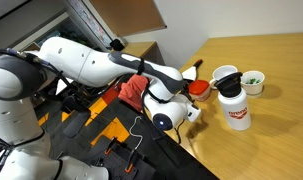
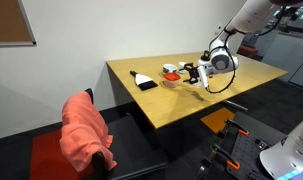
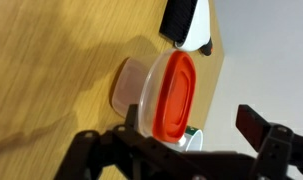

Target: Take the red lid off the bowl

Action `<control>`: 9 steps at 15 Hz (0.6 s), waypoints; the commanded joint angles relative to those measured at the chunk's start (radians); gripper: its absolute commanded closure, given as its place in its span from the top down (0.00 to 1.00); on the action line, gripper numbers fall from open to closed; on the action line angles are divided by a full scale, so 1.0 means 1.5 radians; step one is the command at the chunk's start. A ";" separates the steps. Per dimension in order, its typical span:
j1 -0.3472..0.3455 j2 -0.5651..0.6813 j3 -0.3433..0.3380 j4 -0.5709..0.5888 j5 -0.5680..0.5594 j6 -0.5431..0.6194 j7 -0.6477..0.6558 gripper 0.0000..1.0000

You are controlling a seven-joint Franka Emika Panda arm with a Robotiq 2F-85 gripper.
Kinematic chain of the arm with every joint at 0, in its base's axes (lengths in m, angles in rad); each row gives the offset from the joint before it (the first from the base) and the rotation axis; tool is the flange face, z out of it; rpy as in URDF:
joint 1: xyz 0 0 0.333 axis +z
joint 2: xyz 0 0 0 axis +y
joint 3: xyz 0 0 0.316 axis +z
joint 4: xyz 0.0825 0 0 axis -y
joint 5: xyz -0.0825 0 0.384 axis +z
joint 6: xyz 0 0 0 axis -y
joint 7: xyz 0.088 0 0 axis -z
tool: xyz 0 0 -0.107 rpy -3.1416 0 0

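Approach step: gripper (image 3: 189, 128), jaws apart, hangs by lid (image 3: 173, 95) on bowl (image 3: 127, 86); next prob needs closing on lid rim, then lift w/o dragging bowl.

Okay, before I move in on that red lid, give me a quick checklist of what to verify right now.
1. End effector open: ok, the jaws stand wide apart in the wrist view.
2. Red lid seated on the bowl: ok, it covers the rim.
3. Lid lined up between the jaws: ok, roughly centred.
4. Fingers touching the lid: not yet, a gap remains.
5. White bottle clear of the end effector: ok, a gap shows in an exterior view, but it is close.
6. Bowl steadied: not ok, nothing holds it, so it may lift with the lid.
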 commanded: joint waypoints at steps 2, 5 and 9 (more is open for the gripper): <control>0.050 0.017 -0.031 0.008 0.081 -0.008 -0.047 1.00; 0.077 0.029 -0.044 0.018 0.136 0.008 -0.080 1.00; 0.105 0.049 -0.061 0.038 0.205 0.027 -0.112 1.00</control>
